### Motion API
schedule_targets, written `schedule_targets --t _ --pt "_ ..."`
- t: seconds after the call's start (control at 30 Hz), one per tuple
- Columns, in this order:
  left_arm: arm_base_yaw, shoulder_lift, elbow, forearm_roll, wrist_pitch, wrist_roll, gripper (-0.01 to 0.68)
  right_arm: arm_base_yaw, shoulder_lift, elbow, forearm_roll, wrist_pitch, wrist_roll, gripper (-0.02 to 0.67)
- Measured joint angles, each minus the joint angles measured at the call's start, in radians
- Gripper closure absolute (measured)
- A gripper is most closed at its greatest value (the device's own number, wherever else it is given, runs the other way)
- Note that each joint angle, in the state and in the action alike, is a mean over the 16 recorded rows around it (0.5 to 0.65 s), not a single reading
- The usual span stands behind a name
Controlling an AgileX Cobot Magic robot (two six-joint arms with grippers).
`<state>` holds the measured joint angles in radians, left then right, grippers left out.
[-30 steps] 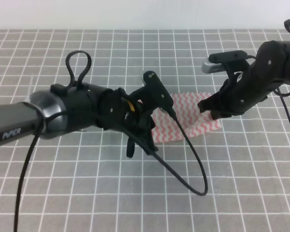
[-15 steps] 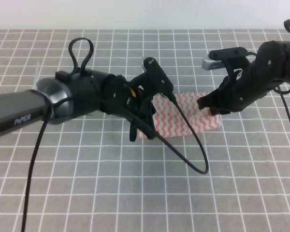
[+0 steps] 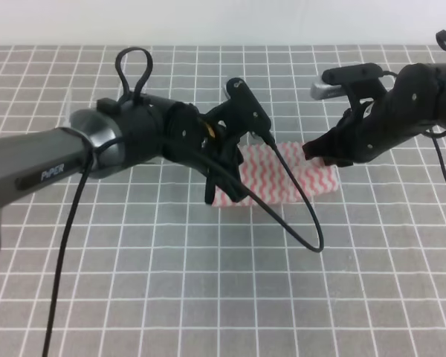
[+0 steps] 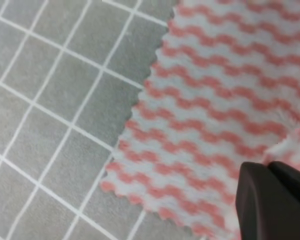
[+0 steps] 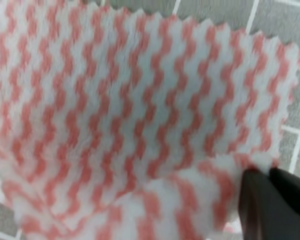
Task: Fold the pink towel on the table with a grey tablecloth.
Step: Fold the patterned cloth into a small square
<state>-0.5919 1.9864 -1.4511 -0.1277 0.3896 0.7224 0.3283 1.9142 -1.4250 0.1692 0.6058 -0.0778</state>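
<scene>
So you're mid-fold here, I'd say: over on the left, your left gripper (image 3: 224, 195) is down at the near-left corner of the pink towel (image 3: 297, 178), and in the left wrist view its fingers (image 4: 275, 200) look pinched together right on a puckered bit of cloth, so it reads as holding that corner. The towel itself sits a bit right of the middle of the table with a grey tablecloth (image 3: 134, 282), between the two arms, most of it lying flat. On the right, your right gripper (image 3: 317, 150) is at the towel's far-right side, and in its wrist view the fingers (image 5: 270, 200) are closed on a lifted flap that curls back over the rest. Next move, my guess: carry both pinched corners the same way at the same height, so the edges meet square, then let go. The cloth is thin, floppy, wavy-striped with zigzag-cut edges; the tablecloth looks soft and matte, with thin white grid lines.
</scene>
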Motion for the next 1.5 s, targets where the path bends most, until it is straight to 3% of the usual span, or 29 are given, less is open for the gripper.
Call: schedule_targets --t 1.5 --pt "0.038 0.112 -0.106 0.028 -0.011 -0.071 0.675 -0.027 0.059 -0.039 -0.024 -0.098 -0.003 0.665"
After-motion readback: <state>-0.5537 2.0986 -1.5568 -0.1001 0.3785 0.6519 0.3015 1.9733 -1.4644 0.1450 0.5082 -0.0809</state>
